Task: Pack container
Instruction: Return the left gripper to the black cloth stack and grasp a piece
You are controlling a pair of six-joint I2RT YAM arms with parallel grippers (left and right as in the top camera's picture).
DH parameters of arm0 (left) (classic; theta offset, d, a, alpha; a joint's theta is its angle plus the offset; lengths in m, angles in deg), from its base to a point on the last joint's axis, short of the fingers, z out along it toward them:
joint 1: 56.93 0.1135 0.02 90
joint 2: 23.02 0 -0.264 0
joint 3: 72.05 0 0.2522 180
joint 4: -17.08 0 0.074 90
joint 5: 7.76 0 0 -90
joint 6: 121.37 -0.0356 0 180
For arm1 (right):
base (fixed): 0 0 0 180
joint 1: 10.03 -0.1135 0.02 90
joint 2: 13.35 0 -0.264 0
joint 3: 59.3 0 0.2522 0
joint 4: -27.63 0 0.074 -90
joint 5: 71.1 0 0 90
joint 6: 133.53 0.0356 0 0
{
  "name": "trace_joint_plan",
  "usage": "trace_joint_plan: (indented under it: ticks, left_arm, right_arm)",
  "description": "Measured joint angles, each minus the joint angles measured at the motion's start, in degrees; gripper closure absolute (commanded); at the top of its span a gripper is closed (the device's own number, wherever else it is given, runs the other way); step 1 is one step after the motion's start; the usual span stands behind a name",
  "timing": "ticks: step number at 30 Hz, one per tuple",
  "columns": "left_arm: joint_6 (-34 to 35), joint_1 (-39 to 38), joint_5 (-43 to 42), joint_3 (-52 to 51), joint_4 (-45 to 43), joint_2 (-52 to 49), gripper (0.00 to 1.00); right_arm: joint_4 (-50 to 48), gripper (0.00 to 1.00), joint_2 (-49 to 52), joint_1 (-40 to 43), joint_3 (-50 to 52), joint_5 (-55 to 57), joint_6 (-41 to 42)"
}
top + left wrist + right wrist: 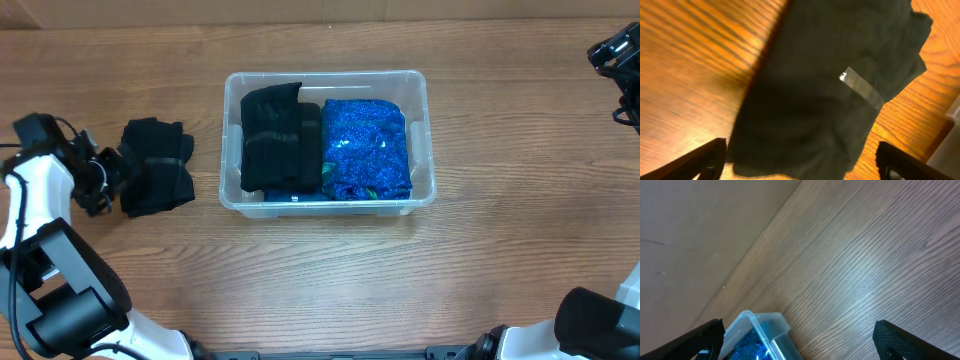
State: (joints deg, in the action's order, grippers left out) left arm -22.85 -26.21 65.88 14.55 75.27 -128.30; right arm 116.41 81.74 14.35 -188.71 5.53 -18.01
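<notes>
Seen from overhead, the container [428, 120] sits at the middle of the table [300, 290]. It holds a folded black garment [278, 135] on its left and a blue patterned garment [365, 148] on its right. A second black garment [155, 168] lies on the wood just beside the left gripper [100, 180]. The left wrist view shows its fingers [710, 157] spread wide, with that second garment before them. In the right wrist view the right gripper [800, 345] is likewise spread and empty, near a corner of the container.
</notes>
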Motion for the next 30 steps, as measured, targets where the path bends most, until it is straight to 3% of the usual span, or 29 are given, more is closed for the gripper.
trace_joint_plan:
  ticks: [9,10,12,16,22,26,30]
  left_arm:
    - [-0.07,-0.31,-0.22,-8.81,-10.36,-0.02,0.07]
    - [0.0,-0.31,-0.22,-8.85,-10.71,-0.02,0.14]
    - [0.2,-0.31,-0.22,-8.85,-11.26,-0.02,0.18]
    - [0.42,-0.31,-0.24,-8.85,-10.4,-0.02,0.11]
    - [-0.15,1.29,-2.99,-8.46,-9.62,-0.02,0.13]
    - [-0.39,4.24,-7.91,-4.85,-6.97,-0.02,0.05]
    - [-0.83,5.42,-6.51,-3.93,-6.95,-0.02,0.05]
  right_arm:
    - [-0.02,0.0,0.0,0.0,0.0,-0.02,-0.02]
    - [-0.02,0.0,0.0,0.0,0.0,0.0,-0.02]
    - [-0.04,0.0,0.0,0.02,0.0,-0.02,-0.02]
    - [-0.07,0.0,0.0,0.0,0.0,0.0,-0.04]
    - [0.0,0.0,0.0,0.0,0.0,0.0,-0.04]
    - [0.0,0.0,0.0,0.0,0.0,0.0,-0.02]
    - [-0.02,0.0,0.0,0.02,0.0,-0.02,-0.04]
